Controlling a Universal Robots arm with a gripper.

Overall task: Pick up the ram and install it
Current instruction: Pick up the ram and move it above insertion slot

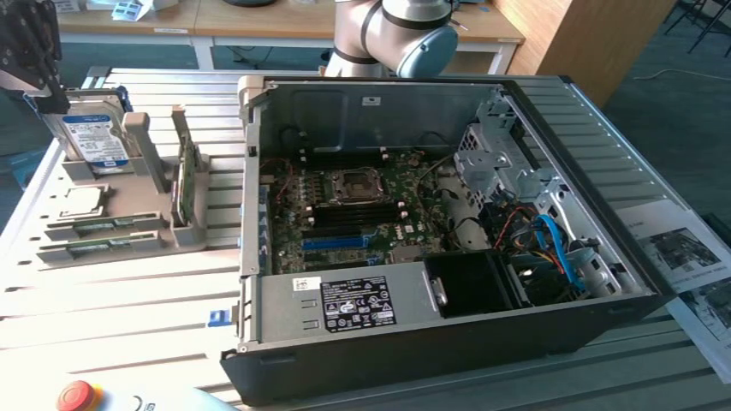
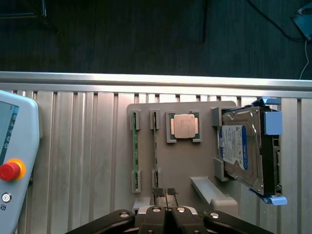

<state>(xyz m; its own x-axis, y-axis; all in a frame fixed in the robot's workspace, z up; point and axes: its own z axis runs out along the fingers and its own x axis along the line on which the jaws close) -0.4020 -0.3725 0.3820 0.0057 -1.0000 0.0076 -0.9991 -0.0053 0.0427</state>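
Two ram sticks stand on edge in a grey holder (image 2: 200,161): one ram stick (image 2: 136,157) on the outer side and a second ram stick (image 2: 155,151) beside it. In the exterior view these sticks (image 1: 101,227) lie at the holder's near end, at the exterior view's left. My gripper (image 2: 165,191) hovers above the holder, near one end of the second stick. Its fingertips (image 2: 158,191) are pressed together with nothing between them. The open computer case (image 1: 263,257) shows its green motherboard (image 1: 395,184) with dark and blue slots (image 1: 342,242).
The holder also carries a square processor chip (image 2: 184,126) and a silver hard drive (image 2: 243,151) with a blue-white label. A thin green board (image 1: 183,184) stands upright beside the case. A teach pendant (image 2: 14,161) with a red stop button lies near the table edge. Papers (image 1: 686,257) lie at the exterior view's right.
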